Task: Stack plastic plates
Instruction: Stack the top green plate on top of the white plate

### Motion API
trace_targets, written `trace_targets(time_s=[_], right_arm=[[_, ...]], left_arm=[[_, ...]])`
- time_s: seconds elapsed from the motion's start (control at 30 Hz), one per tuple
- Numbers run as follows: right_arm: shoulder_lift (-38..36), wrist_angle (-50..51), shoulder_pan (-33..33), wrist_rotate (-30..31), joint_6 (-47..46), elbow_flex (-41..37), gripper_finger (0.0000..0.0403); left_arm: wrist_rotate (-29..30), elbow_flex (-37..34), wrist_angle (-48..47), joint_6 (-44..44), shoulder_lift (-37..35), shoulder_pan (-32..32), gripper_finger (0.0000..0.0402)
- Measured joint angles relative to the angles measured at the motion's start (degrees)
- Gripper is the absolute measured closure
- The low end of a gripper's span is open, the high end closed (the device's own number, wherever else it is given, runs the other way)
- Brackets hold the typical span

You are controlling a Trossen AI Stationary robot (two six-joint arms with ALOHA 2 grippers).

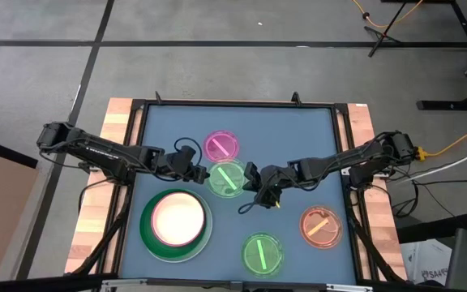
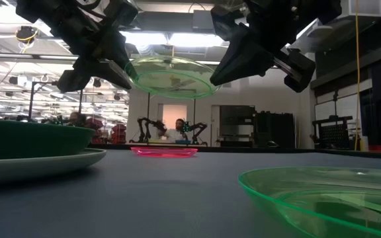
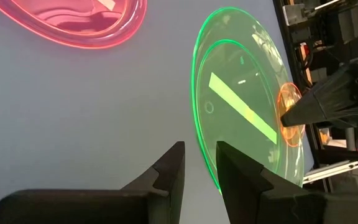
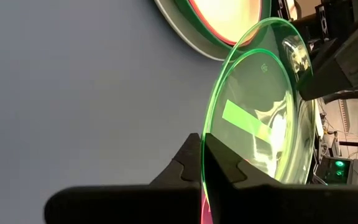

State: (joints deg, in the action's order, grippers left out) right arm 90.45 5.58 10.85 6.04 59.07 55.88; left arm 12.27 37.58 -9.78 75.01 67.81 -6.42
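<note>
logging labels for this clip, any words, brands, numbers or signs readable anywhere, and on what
None can be read.
Held green plate: a small embossed mark near its rim, too small to read.
Cardboard box at the floor's edge: printing on its side, too blurred to read.
Room beyond the table, low view: no legible sign.
</note>
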Motion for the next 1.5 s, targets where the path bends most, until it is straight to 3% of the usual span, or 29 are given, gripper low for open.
trace_targets(time_s=[0.3, 0.77, 1.13, 1.5], right_arm=[[0.0, 0.0, 0.0, 0.0, 0.0, 0.0, 0.0403], [0.0, 0.0, 0.0, -0.1, 0.0, 0.0, 0.0403], [0.0, -0.1, 0.0, -0.9, 0.0, 0.0, 0.0401], [0.0, -0.5, 0.0, -3.5, -0.1, 0.0, 0.0338]], left_arm=[[0.0, 0.0, 0.0, 0.1, 0.0, 0.0, 0.0321], [0.2, 0.0, -0.1, 0.0, 0.0, 0.0, 0.0397], [0.1, 0.0, 0.0, -0.1, 0.0, 0.0, 0.0400], [-0.1, 0.0, 0.0, -0.4, 0.0, 0.0, 0.0401]])
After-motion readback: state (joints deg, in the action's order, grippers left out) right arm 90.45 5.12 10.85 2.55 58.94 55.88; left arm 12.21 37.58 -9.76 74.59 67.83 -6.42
